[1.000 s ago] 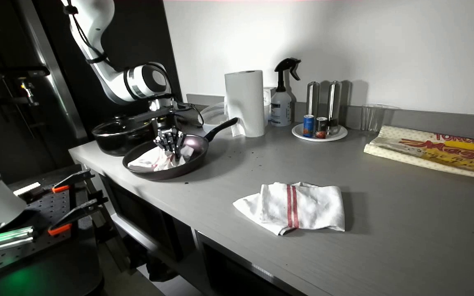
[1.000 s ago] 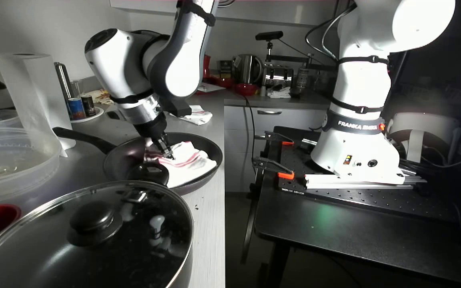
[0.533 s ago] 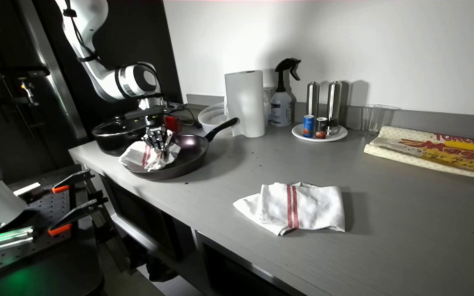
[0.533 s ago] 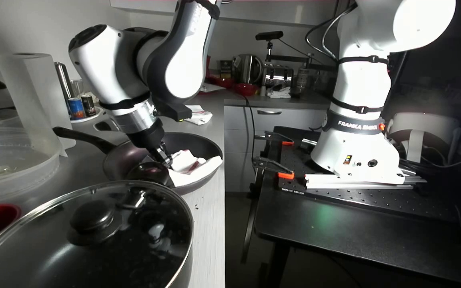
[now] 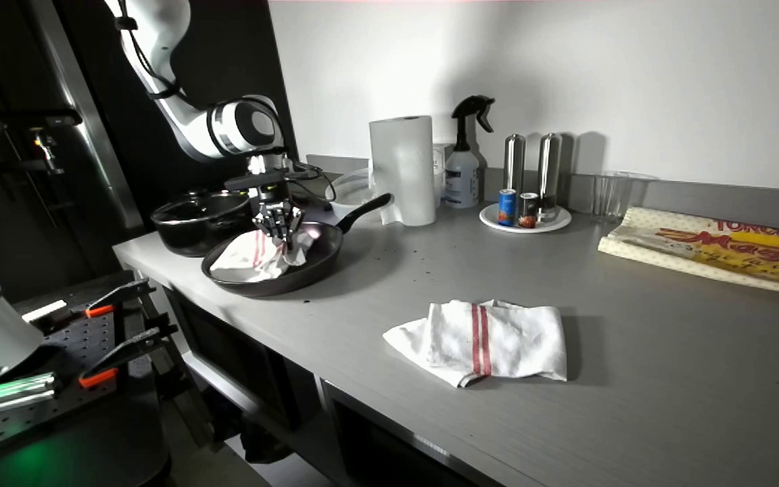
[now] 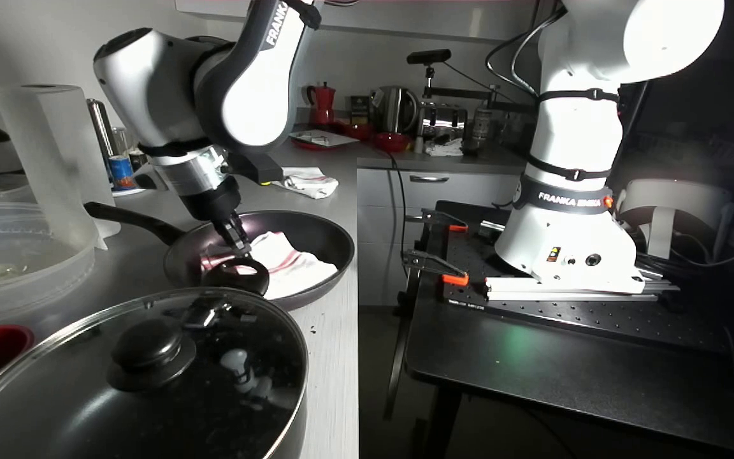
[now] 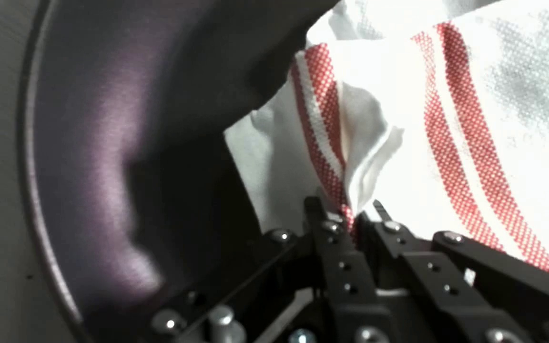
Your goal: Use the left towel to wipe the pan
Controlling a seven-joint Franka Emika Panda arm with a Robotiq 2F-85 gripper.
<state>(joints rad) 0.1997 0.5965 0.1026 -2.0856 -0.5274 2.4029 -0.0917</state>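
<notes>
A white towel with red stripes (image 5: 244, 253) lies bunched inside the dark frying pan (image 5: 308, 276); both also show in an exterior view, the towel (image 6: 297, 271) and the pan (image 6: 329, 236). My gripper (image 7: 346, 212) is shut on a fold of this towel at its red stripe, as the wrist view shows. The gripper (image 5: 287, 243) points down over the pan's inside, and the rest of the towel (image 7: 503, 90) spreads to one side of the fingers. A second striped white towel (image 5: 498, 341) lies folded on the counter, apart from the pan.
A black lidded pot (image 5: 200, 220) stands close beside the pan. The pan's handle (image 5: 366, 211) points at a paper towel roll (image 5: 403, 169). A clear plastic bowl (image 6: 23, 274), a spray bottle (image 5: 462, 176) and a white plate (image 5: 491, 220) with cans stand along the back.
My gripper dragged the towel toward the pan's rim near the pot, where it overhung half a second ago, then back toward the handle. The towel now lies inside the rim.
</notes>
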